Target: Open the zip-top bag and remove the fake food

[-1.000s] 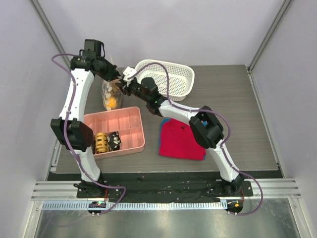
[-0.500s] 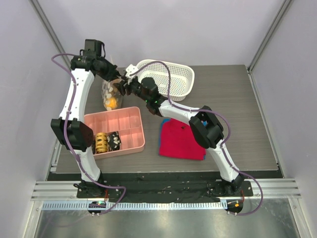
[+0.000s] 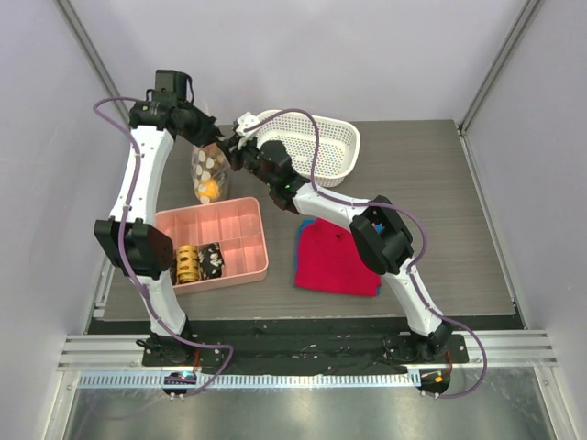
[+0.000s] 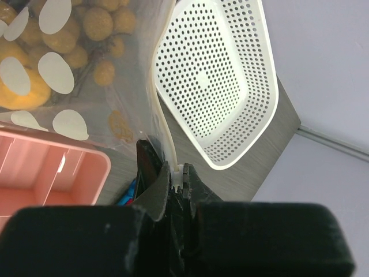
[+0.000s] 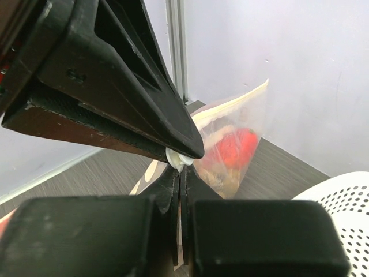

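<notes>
Status: left claw [image 4: 176, 168] was found pinched on the whitish zip strip of the zip-top bag [image 4: 86, 86], which hung directly under it. The right claw [image 5: 180, 168] was pressed together, tips right against the left claw's at the strip; whether the opposite lip was actually caught couldn't be confirmed. Judged step: mouth to be peeled apart. Best done with one lip held per claw, pulled slowly in opposite directions, mouth kept up so nothing gets dumped. Counted: one bag, two claws, one white basket [image 3: 341, 137] beside the right claw, one pink tray [image 3: 249, 268] on the bench beneath the left claw, one red cloth [image 3: 335, 261]. Of the fake food [image 4: 86, 32] in the bag, one tan ball cluster, one orange-yellow fruit and one red piece were made out.
</notes>
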Controlling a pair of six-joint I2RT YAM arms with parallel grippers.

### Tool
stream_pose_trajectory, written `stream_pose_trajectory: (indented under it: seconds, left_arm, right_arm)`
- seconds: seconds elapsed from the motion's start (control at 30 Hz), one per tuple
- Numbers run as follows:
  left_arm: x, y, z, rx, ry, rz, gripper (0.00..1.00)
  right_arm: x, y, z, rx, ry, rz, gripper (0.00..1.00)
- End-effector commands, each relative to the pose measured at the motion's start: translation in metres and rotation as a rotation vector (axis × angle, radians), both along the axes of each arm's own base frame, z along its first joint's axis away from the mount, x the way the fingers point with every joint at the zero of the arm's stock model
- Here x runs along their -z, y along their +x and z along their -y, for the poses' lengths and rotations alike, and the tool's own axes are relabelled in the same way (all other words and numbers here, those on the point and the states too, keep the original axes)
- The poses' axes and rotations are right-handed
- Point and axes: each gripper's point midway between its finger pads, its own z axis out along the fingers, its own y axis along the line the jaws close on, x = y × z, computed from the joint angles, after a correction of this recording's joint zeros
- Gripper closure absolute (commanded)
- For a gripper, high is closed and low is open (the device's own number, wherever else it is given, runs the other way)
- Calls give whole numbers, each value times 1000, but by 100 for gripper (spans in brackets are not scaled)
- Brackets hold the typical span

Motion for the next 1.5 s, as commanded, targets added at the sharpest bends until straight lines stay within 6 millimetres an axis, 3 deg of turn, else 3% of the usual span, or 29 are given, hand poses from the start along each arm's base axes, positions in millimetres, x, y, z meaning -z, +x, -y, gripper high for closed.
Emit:
stream_pose_trajectory:
  seconds: [0.0,0.33,0.47,0.67,0.83,1.0,1.27,1.47]
  left_arm:
    - [-15,4,-4,6,0,42,100]
    - [-17,20,-17,28,23,82,100]
    - [-23,25,-27,42,110,131,100]
    - [4,36,-46,70,157,94,100]
    - [9,50,-61,54,195,111,100]
    - [14,58,-103,-20,230,97,100]
    - [-16,47,-216,-306,305,140,100]
    - [3,37,-252,-382,292,93,100]
  right_arm:
    - [-34,0,6,21,40,75,99]
    - [-37,-9,4,16,-18,108,99]
    - [-49,-14,8,37,-27,141,99]
    - [-74,-18,16,53,4,167,99]
    - [-80,-24,22,53,10,177,100]
    - [-90,-31,28,52,26,191,99]
    - [-85,-34,42,5,44,209,99]
    - [-74,-26,59,-3,33,218,99]
